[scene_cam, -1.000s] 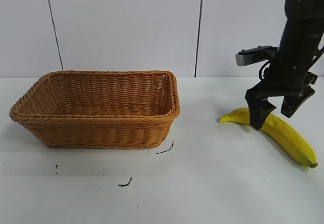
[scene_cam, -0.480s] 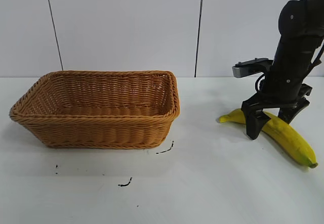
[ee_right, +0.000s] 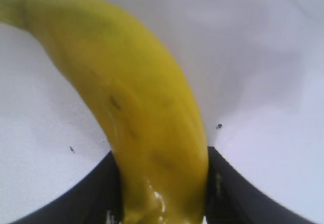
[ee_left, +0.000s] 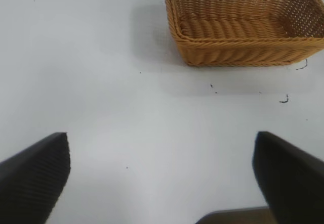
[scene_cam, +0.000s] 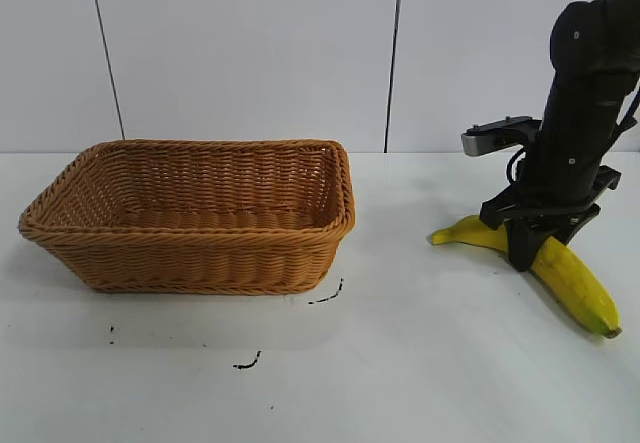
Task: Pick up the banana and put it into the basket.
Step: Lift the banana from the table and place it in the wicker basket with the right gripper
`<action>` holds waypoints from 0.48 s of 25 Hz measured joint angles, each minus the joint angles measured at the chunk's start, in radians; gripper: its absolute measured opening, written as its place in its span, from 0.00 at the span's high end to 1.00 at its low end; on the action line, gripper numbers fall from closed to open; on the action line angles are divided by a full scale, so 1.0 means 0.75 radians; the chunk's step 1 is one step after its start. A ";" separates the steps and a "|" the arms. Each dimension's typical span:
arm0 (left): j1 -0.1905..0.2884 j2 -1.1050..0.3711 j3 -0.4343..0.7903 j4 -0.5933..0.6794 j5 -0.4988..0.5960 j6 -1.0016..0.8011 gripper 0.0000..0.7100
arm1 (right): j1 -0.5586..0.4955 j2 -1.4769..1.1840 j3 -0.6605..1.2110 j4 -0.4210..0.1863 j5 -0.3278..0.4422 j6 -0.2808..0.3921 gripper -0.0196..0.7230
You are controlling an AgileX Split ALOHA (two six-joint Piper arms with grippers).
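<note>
Outside camera: the right gripper [scene_cam: 531, 246] points straight down and has its fingers clamped on the banana [scene_cam: 562, 272], somewhere near the middle of it. The banana sits at the right side of the white table [scene_cam: 400, 363], well apart from the basket [scene_cam: 190, 218], which is over on the left. Can't really tell from this angle whether the banana has fully left the surface. A few small black marks [scene_cam: 325, 296] dot the table in front of the basket.

Left wrist cam: the left gripper [ee_left: 161, 178] has its two dark fingers [ee_left: 33, 178] spread wide with nothing between them, just bare tabletop, and the basket [ee_left: 243, 52] farther off.

Right wrist cam: the banana [ee_right: 136, 107] fills the shot, pinched between both black fingers [ee_right: 91, 193], with the table behind it.
</note>
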 joint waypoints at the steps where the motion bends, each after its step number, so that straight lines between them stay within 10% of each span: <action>1: 0.000 0.000 0.000 0.000 0.000 0.000 0.02 | 0.000 -0.015 -0.037 0.003 0.031 0.000 0.55; 12: 0.000 0.000 0.000 0.000 0.000 0.000 0.02 | 0.000 -0.065 -0.443 0.031 0.330 0.013 0.55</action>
